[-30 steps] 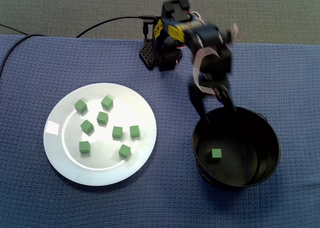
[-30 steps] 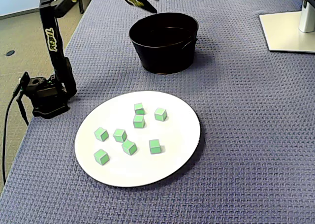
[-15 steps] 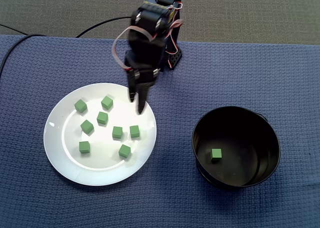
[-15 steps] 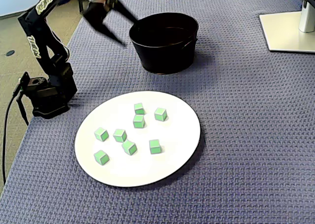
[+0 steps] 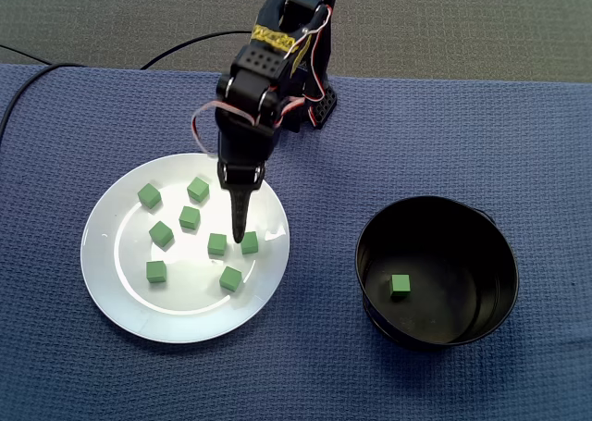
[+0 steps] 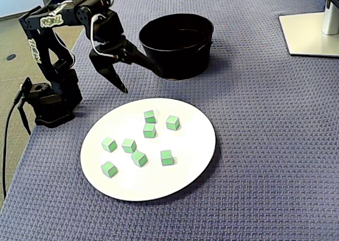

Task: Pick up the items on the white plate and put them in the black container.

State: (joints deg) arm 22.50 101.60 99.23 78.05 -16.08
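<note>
While hovering above the white plate (image 6: 198,151), the pincer (image 6: 142,81) gapes wide, empty.

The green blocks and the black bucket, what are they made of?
The green blocks look like matte foam or painted wood: flat colour, no shine; I can't tell which. The black bucket looks like thin metal with a glossy coat: its inner wall shows soft reflections. The white plate under the blocks seems glazed ceramic or plastic, smooth with a bright glare.
</note>
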